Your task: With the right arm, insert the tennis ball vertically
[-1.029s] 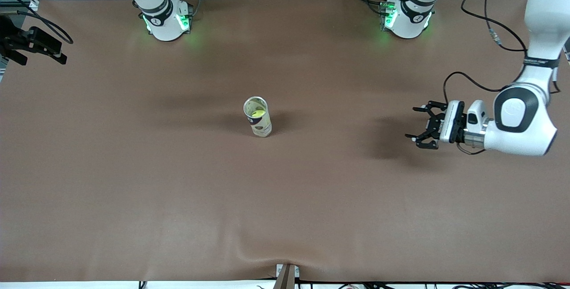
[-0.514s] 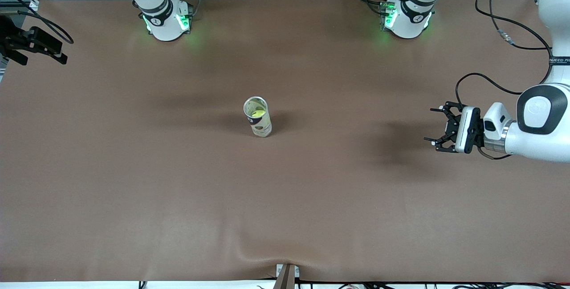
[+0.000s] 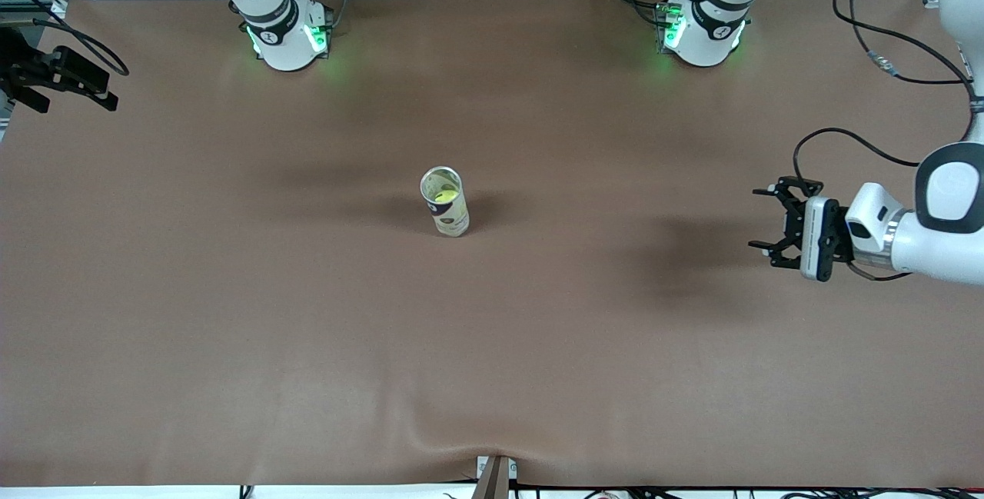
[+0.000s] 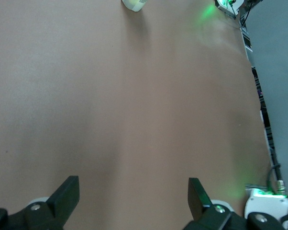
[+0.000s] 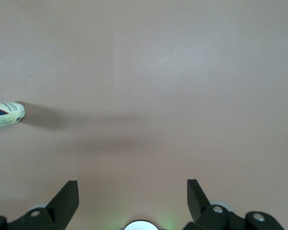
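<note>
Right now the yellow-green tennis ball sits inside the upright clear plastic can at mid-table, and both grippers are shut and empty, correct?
Not quite. The yellow-green tennis ball is inside the upright clear plastic can, but the left gripper and right gripper are open, not shut, as both wrist views show. Both are empty.

Matt brown cloth table (image 3: 231, 291) — smooth

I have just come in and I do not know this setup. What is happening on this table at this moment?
Nothing is being handled now. A tennis ball already sits inside the upright ball can at the middle of the table. The left gripper hangs open and empty over the table's left-arm end. The right gripper is at the table's edge at the right arm's end, also open and empty. Judged by this, the insertion looks finished.
</note>
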`<move>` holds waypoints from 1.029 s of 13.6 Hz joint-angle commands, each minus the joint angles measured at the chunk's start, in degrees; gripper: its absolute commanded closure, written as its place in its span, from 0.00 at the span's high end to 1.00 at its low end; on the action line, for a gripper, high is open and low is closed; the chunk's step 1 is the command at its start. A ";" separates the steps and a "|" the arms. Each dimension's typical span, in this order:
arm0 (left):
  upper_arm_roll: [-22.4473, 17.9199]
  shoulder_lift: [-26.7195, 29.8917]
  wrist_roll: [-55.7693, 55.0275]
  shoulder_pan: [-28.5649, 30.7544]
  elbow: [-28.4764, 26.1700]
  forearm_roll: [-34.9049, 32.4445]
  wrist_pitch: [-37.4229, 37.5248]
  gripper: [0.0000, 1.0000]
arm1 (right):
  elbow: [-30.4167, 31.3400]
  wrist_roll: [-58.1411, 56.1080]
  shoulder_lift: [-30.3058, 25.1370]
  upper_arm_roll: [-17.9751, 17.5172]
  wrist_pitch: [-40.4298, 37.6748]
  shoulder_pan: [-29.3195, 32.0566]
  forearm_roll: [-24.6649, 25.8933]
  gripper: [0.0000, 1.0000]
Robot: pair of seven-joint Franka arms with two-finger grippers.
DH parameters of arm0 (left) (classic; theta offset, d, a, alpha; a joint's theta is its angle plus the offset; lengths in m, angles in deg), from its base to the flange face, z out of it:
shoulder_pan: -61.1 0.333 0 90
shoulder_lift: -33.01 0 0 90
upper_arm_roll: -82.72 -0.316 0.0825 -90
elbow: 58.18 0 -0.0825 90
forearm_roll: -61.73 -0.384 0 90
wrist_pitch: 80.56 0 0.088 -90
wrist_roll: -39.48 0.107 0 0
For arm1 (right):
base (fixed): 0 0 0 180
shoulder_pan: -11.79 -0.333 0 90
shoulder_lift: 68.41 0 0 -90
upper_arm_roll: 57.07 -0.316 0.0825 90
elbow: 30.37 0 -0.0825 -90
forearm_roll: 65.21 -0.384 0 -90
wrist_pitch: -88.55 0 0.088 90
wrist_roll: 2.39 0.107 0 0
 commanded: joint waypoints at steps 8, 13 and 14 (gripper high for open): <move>-23.35 13.24 -39.16 -20.31 6.84 -1.56 10.85 1.00 | 1.17 -0.60 -1.46 -0.64 -0.08 0.66 0.64 1.00; -25.62 21.59 -58.38 -27.07 6.31 -8.51 14.11 1.00 | 1.08 -0.51 -1.38 -0.64 0.09 1.01 0.55 1.00; -27.02 22.82 -61.09 -28.47 6.05 -8.51 15.07 1.00 | 0.99 -0.51 -1.38 -0.55 0.09 1.10 0.55 1.00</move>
